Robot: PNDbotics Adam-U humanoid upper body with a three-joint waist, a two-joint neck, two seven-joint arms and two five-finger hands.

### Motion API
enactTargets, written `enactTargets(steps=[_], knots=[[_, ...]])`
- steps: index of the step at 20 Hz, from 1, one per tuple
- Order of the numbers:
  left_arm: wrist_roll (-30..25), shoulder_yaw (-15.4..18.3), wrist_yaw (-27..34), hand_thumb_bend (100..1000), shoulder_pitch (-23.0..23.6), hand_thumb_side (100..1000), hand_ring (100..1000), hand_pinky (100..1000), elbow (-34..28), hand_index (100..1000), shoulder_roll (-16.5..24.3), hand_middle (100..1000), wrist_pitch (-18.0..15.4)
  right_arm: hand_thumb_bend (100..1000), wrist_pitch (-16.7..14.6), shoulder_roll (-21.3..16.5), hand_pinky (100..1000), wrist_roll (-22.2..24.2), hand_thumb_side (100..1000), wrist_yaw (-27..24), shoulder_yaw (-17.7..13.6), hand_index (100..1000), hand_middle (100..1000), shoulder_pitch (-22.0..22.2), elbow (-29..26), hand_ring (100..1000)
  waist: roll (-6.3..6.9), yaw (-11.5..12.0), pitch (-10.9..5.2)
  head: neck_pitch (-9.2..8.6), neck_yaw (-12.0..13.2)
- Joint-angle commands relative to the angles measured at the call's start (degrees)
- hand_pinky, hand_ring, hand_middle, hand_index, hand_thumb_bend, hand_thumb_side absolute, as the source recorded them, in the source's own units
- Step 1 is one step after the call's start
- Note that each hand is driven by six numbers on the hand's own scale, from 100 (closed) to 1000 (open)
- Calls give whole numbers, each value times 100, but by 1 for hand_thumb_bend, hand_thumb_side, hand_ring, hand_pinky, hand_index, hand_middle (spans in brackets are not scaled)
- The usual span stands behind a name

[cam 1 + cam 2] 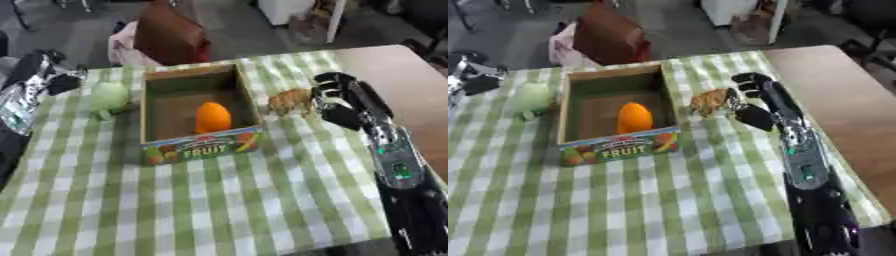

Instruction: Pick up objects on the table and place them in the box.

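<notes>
Box (194, 148) of cardboard sits upper centre on my green checked cloth (219, 200), one smooth orange fruit (213, 117) lying on its floor.

Printed fruit and the word FRUIT run along its near wall; the other walls are dark green inside. Just off its right wall I see a small tan animal figure (712, 101), and my right hand (752, 102) is at the figure's right side, dark fingers curled in toward it; I cannot tell whether they grip it or only touch. Off the box's left wall, close but apart, lies a pale green rounded thing (109, 96). My left hand (54, 75) shows at the upper left edge, too dark for me to read its fingers. Bare wooden tabletop (398, 80) shows right of the cloth's edge, and the whole lower half of the cloth lies open.
</notes>
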Motion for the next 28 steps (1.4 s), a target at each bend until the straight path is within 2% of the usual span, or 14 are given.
enactTargets(steps=[1,4,9,14,18,20,21,22,23,24,25,27,28], knots=[[-65,20,-420,394,-57,465,734,711,-197,862,-9,770,-178,100,-27,-30,832,23,332,31,13,798,787,-110,-66,824,-6,-12,-59,23,4],[-181,-3,-636,425,-23,377,738,714,-269,873,-99,775,-309,100,-40,-31,833,27,332,34,17,798,787,-124,-55,825,-14,-27,-30,32,6],[-269,-30,-956,391,50,266,741,720,-304,885,-176,779,-308,100,-51,-43,833,22,333,42,16,798,787,-130,-39,825,-12,-30,-1,60,7],[-626,-42,-1230,403,153,283,750,731,-203,900,-252,795,-234,100,-56,-42,833,30,334,50,17,797,788,-119,-34,826,-11,-19,7,105,42],[-888,-38,-1396,400,212,304,746,730,-154,910,-299,797,-207,100,-58,-43,834,29,335,55,13,797,788,-118,-32,826,-12,-13,15,128,189],[-990,-36,-1470,341,229,222,696,715,-140,888,-314,751,-186,100,-57,-43,834,28,335,58,10,797,788,-117,-31,826,-12,-9,18,139,240],[-1025,-35,-1507,289,235,142,621,687,-139,841,-319,665,-175,100,-56,-42,834,27,335,59,9,797,788,-117,-30,826,-13,-6,19,144,258],[-1047,-36,-1551,259,240,142,586,671,-144,813,-322,619,-160,100,-56,-41,834,27,335,60,8,797,788,-117,-30,826,-14,-4,18,145,275],[-1053,-36,-1596,176,246,142,519,638,-152,751,-326,541,-145,100,-55,-38,834,27,335,60,7,797,788,-117,-31,826,-15,-1,17,146,288],[-1046,-37,-1644,122,252,146,485,616,-162,715,-328,502,-133,100,-54,-36,834,25,335,61,5,797,788,-116,-32,826,-17,1,16,146,299],[-1014,-32,-1682,100,255,165,396,566,-179,614,-328,398,-119,100,-53,-35,834,23,335,62,3,796,788,-116,-33,826,-19,4,15,147,310],[-820,0,-1715,100,262,193,304,518,-239,516,-330,285,-57,100,-48,-33,834,19,335,62,-2,796,788,-115,-33,826,-24,12,11,153,335],[-658,22,-1687,100,267,197,287,507,-277,496,-332,261,-2,100,-47,-32,834,17,335,62,-4,796,788,-113,-34,826,-27,17,8,155,345]])
